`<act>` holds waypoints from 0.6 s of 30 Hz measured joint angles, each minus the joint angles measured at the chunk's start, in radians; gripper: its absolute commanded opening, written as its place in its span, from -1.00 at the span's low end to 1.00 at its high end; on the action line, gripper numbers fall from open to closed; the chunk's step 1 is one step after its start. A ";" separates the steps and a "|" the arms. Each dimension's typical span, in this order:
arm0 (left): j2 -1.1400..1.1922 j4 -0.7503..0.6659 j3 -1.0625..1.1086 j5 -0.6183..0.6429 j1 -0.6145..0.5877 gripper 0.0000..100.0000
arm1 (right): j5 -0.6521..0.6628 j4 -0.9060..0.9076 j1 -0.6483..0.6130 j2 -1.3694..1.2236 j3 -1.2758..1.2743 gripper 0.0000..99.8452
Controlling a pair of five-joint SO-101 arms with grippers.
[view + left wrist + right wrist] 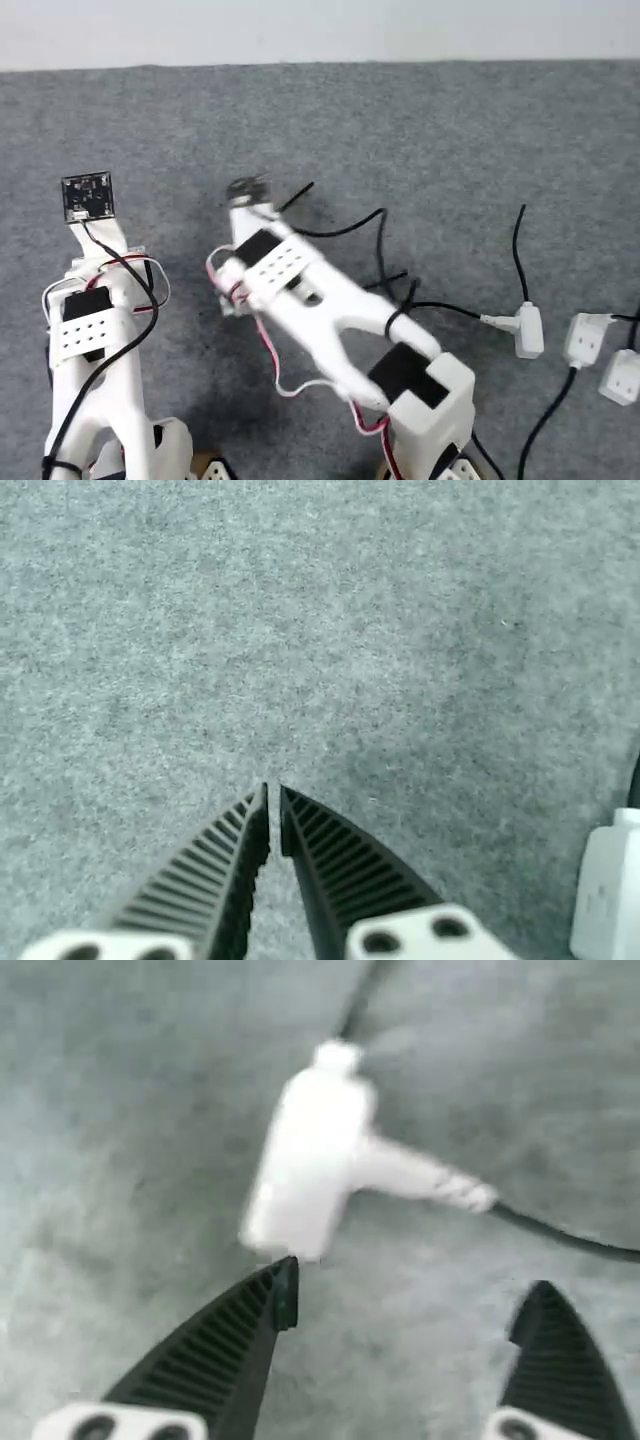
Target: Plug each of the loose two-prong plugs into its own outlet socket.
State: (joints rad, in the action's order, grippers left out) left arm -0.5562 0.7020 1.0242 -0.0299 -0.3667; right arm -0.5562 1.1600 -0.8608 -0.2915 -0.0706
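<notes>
Right pincer gaping wide, white plug just past one fingertip (black cord trailing), left pincer closed on nothing over grey carpet, overhead a second plug well aside.

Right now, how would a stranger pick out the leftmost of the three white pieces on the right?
On the grey mat, look right of the arm stretched across the middle. Of three white pieces there, the leftmost piece lies nearest that arm's base, apart from the close pair, with a thin black cable running from it toward the far edge.
</notes>
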 measured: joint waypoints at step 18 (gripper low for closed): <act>0.000 0.000 0.000 0.000 -0.028 -0.98 | 0.011 -0.038 0.075 -0.279 0.259 -1.00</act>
State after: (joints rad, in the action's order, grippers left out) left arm -0.5562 0.7020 1.0242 -0.0299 -0.3943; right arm -0.5455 1.1216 -0.7856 -0.5708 0.1887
